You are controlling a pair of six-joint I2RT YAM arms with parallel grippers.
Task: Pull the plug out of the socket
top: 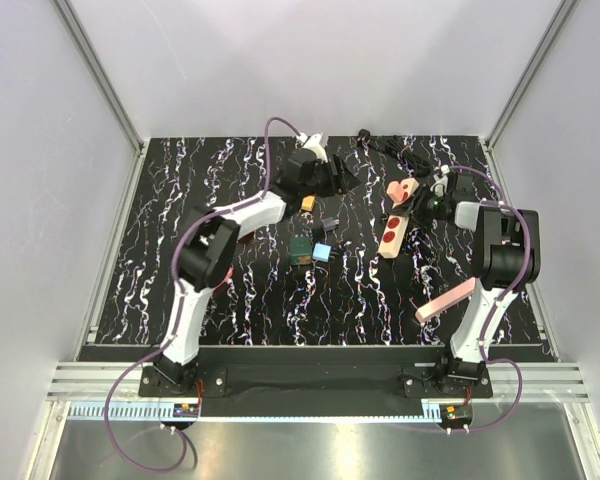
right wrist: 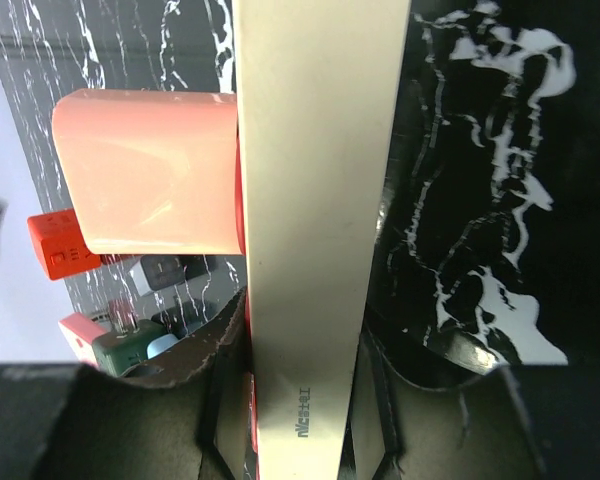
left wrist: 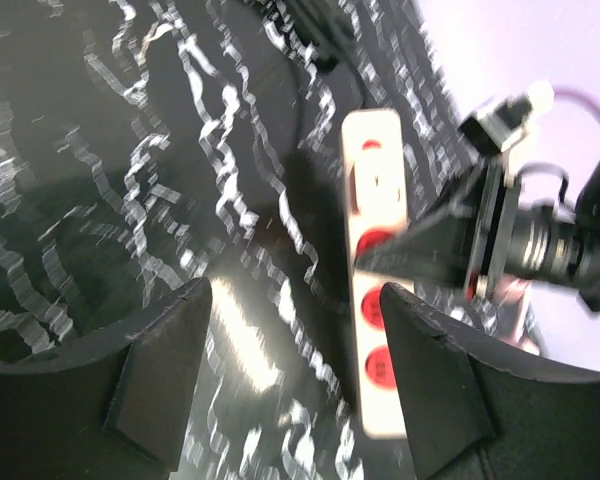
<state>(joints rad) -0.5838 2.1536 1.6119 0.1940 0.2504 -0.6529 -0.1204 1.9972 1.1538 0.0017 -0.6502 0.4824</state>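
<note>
1. Socket strip (top: 394, 228) lies tilted on the right half of the table (top: 130, 280), w/ pink plug (right wrist: 150, 170) seated in an end outlet.
2. R gripper (right wrist: 300, 345) pinches strip across its width, prob. anchoring it vs the pull.
3. L gripper (left wrist: 295, 370) is spread wide, near strip and facing it, likely lining up on plug.

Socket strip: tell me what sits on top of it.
A pink plug sits on the far end of the socket strip; bare red outlets show nearer. The right gripper clamps the strip, covering part of the row. The plug's prongs are hidden.
</note>
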